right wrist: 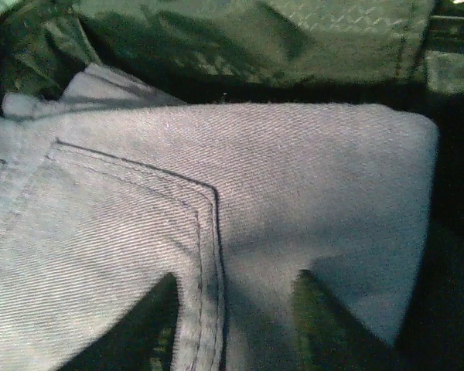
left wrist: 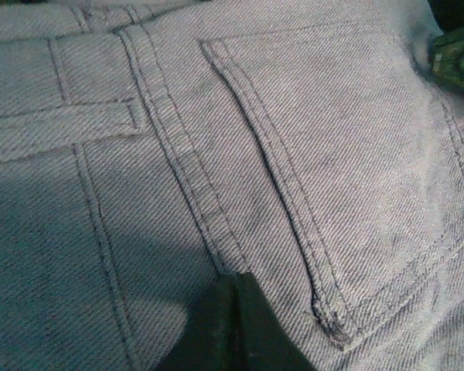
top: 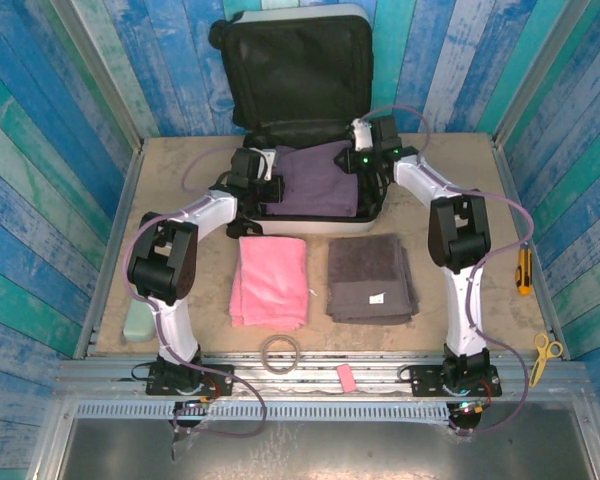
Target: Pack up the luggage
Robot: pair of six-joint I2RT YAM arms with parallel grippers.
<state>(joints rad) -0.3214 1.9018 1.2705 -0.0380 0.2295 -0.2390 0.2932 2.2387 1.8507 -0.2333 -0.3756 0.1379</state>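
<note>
Denim right up close: the left tool [left wrist: 233, 294] has its jaws clenched together, tips down on the folded jeans [left wrist: 294, 154], with no cloth visibly pinched between them. Those jeans lie flat in the base of the luggage [top: 300, 70], open at the far middle of the counter [top: 180, 170], lid up against the back wall. One garment in, so I'd call this early going. In front of the case sit a pink towel [top: 272, 280] and a grey towel [top: 370, 275], both folded and unpacked, and the lid is not yet shut. At the jeans' right edge the right tool [right wrist: 236, 290] stands released, fingers apart over the fabric, gripping nothing. Writing? A small white tag [top: 377, 297] on the grey towel, too small to read.
</note>
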